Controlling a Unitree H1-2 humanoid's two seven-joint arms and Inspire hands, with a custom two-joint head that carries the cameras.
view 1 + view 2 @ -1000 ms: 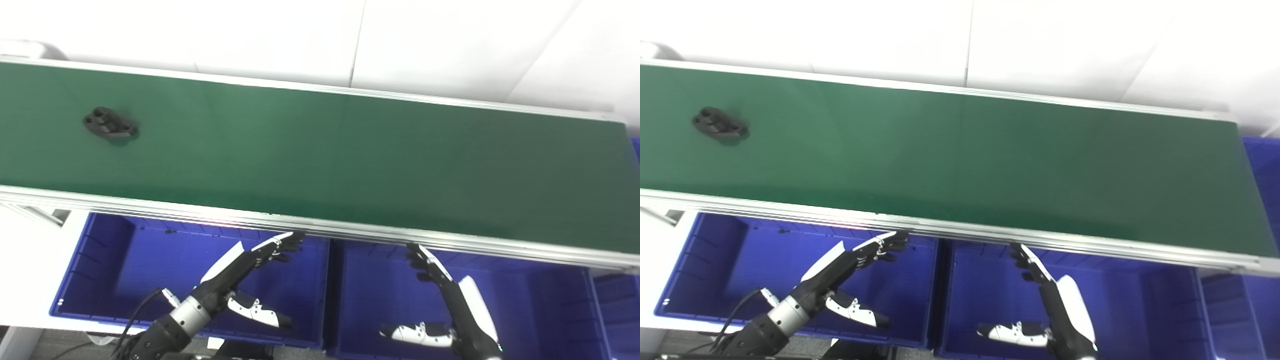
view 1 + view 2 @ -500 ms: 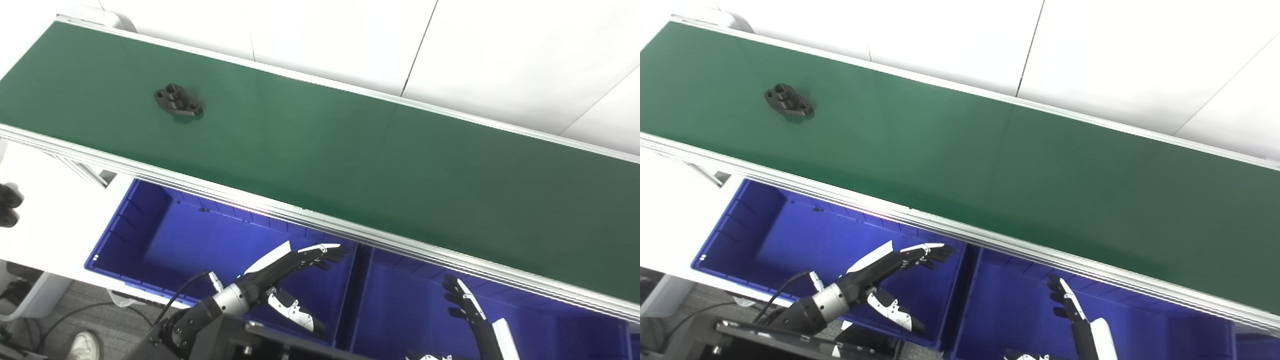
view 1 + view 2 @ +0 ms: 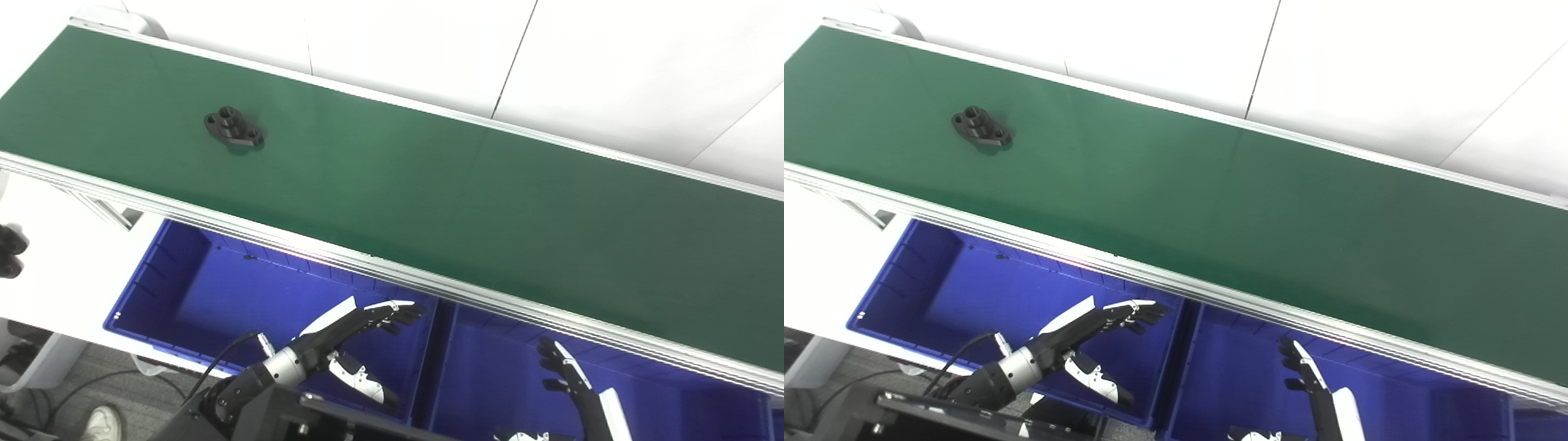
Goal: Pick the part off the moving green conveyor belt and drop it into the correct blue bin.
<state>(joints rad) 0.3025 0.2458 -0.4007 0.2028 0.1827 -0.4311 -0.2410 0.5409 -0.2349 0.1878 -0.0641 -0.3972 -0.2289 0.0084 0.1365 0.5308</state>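
Note:
A small black part point(image 3: 233, 127) with round holes lies on the green conveyor belt point(image 3: 429, 190) toward its left end. My left hand point(image 3: 352, 327) hangs open over the left blue bin point(image 3: 177, 288), below the belt's near rail and far from the part. My right hand point(image 3: 572, 389) stands open over the middle blue bin point(image 3: 490, 373), fingers pointing up, with nothing in it. Both bins look empty where I can see into them.
The belt's aluminium rail point(image 3: 392, 278) runs diagonally between my hands and the belt. A white wall point(image 3: 429, 49) stands behind. A white table top point(image 3: 55, 245) lies left of the bins, with a dark object point(image 3: 9, 257) at its edge.
The camera swung left and tilted over the last second. In the last half second the black part rode a little to the right along the belt. Both hands stay about where they were.

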